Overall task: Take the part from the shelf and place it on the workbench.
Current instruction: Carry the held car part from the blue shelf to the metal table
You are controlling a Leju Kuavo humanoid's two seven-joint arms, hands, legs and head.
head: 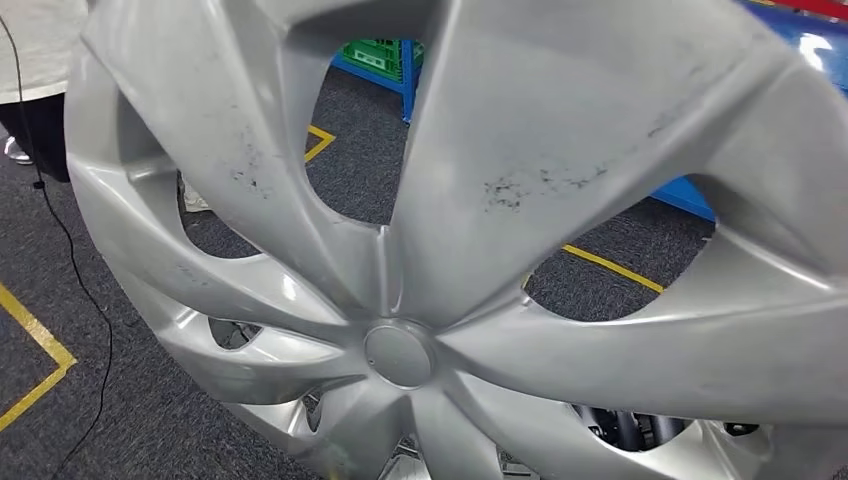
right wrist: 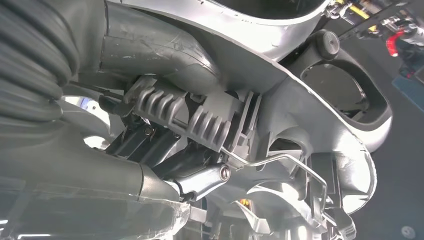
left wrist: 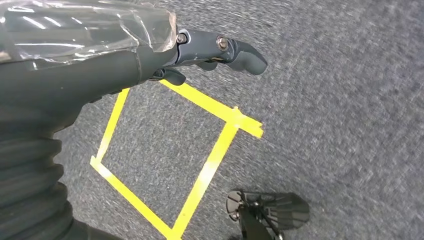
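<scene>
The part is a large silver wheel cover (head: 400,350) with broad spokes and a round hub, held up close in the head view and tilted. In the right wrist view my right hand (right wrist: 165,175) grips the ribbed back of the wheel cover (right wrist: 330,130), its fingers tucked among the clips and the wire ring. My left hand (left wrist: 210,50) hangs over the grey carpet floor, a dark finger stretched out and nothing in it.
Yellow tape lines (head: 30,340) mark the grey carpet, also as a square (left wrist: 210,165) below my left hand. A blue rack (head: 405,70) with a green crate (head: 375,50) stands behind. A person (head: 40,60) stands at the far left, with a black cable (head: 90,300) on the floor.
</scene>
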